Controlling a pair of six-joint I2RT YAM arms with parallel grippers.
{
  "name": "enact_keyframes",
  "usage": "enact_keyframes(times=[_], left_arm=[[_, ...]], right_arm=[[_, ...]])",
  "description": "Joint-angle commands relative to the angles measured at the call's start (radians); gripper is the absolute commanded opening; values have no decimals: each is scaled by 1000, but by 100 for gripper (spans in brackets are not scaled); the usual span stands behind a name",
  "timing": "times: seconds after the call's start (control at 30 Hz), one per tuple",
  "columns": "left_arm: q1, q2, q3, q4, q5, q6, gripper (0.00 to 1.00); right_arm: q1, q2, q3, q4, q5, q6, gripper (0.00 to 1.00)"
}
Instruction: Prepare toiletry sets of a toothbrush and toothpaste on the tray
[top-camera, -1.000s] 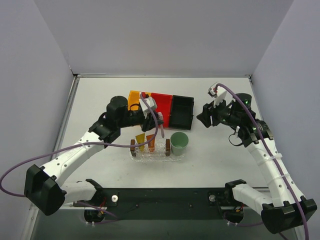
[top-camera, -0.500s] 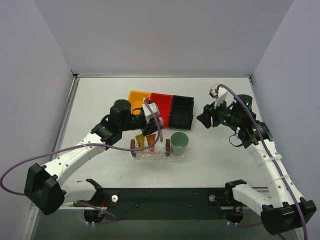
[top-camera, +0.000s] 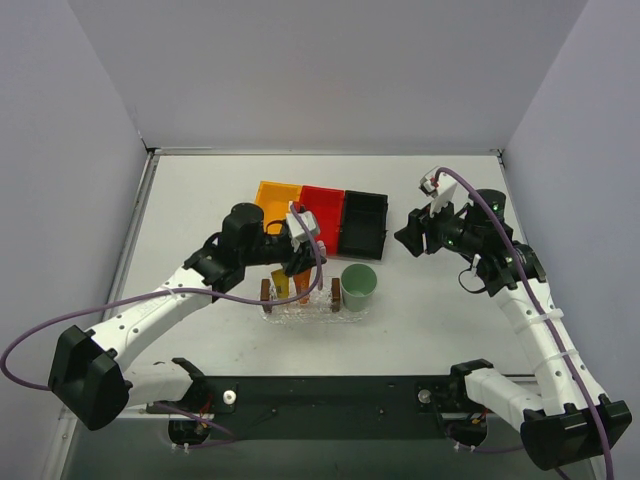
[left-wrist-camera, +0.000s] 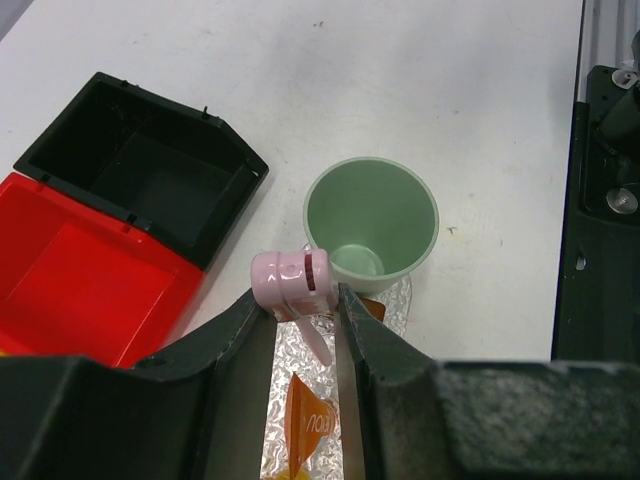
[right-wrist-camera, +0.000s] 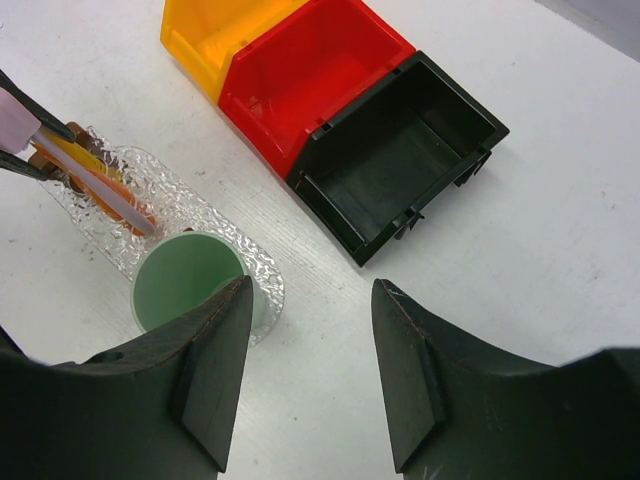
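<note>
Your left gripper (top-camera: 300, 262) hovers over the tray (top-camera: 316, 309), left half; green cup (top-camera: 359, 284) on its right end, right gripper (top-camera: 408, 234) well beyond.

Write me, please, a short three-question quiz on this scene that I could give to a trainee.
1. True or false: the right gripper is open and holds nothing.
2. What is the left gripper shut on? A) the thin pale toothbrush with a pink head; B) the orange tapered tube; C) the black rectangular plastic bin.
3. Fill in: the pale green plastic cup stands at one end of the clear, bumpy oval plastic ____.
Key: 1 true; 2 A; 3 tray.
</note>
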Motion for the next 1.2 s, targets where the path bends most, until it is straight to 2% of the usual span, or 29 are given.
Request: enact_keyframes(times=[0.0, 1.17], left_arm=[[-4, -11, -18, 35, 24, 10, 0], [-7, 75, -91, 182, 52, 21, 0]], right_arm=[[-6, -1, -7, 48, -26, -4, 46], [-21, 22, -23, 48, -48, -15, 46]])
